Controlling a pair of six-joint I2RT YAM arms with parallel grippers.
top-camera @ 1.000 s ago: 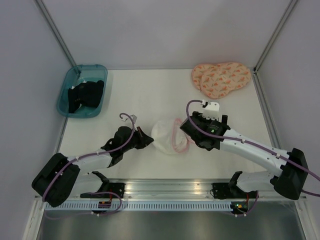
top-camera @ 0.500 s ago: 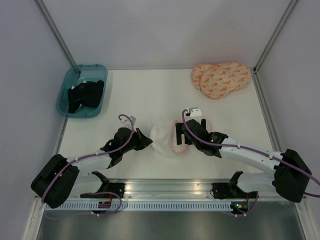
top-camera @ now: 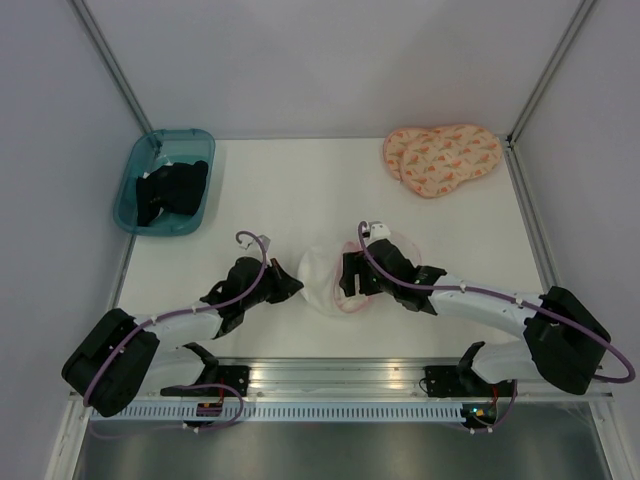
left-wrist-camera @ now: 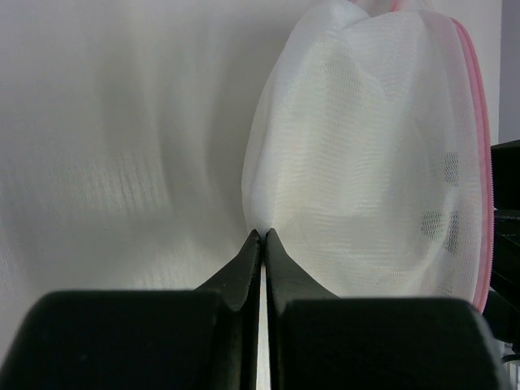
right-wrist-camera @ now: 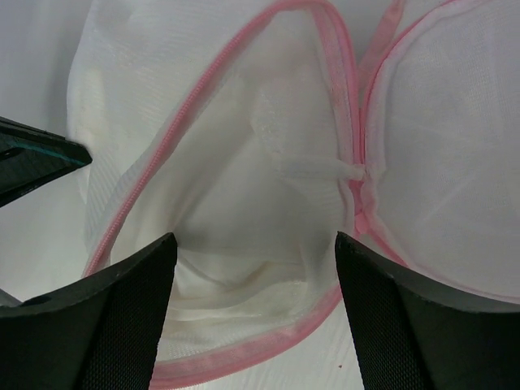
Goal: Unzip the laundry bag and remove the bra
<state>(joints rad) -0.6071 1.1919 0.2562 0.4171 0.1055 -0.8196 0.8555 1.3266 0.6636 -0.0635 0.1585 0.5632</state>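
White counter (top-camera: 300, 190), near middle: unzipped laundry bag (top-camera: 322, 278) nipped at its left mesh edge by closed left pincer (left-wrist-camera: 262, 236); right pincer (right-wrist-camera: 253, 244) spread wide, empty, poised over gaping mouth; bra (right-wrist-camera: 231, 288) straight ahead between its fingers, inside.

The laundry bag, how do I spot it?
On the white table, look between the left gripper and right gripper. The laundry bag is the small rounded see-through white mesh pouch there. Only it has pink zip edging, unlike the peach patterned pad far back.
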